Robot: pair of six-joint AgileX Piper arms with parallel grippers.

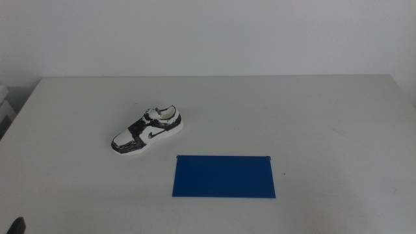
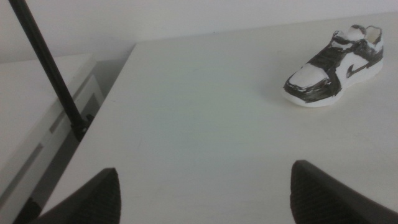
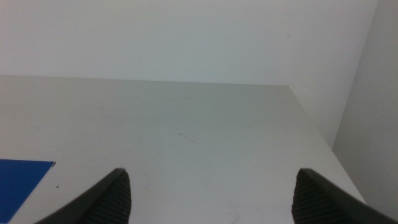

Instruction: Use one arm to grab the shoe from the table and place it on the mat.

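Observation:
The white and black shoe (image 1: pixel 147 130) lies on the light table (image 1: pixel 312 110), left of centre, toe toward the front left. The blue mat (image 1: pixel 223 175) lies flat just in front and to the right of it. In the left wrist view the shoe (image 2: pixel 334 67) sits well beyond my left gripper (image 2: pixel 205 193), whose jaws are wide apart and empty. My right gripper (image 3: pixel 211 196) is open and empty over bare table, with a corner of the mat (image 3: pixel 22 180) to one side. Only a dark tip of the left arm (image 1: pixel 18 225) shows in the middle view.
The table's left edge (image 2: pixel 106 106) drops off beside my left gripper, with a black pole (image 2: pixel 50 68) and white furniture beyond it. The table's far right corner (image 3: pixel 292 90) meets a white wall.

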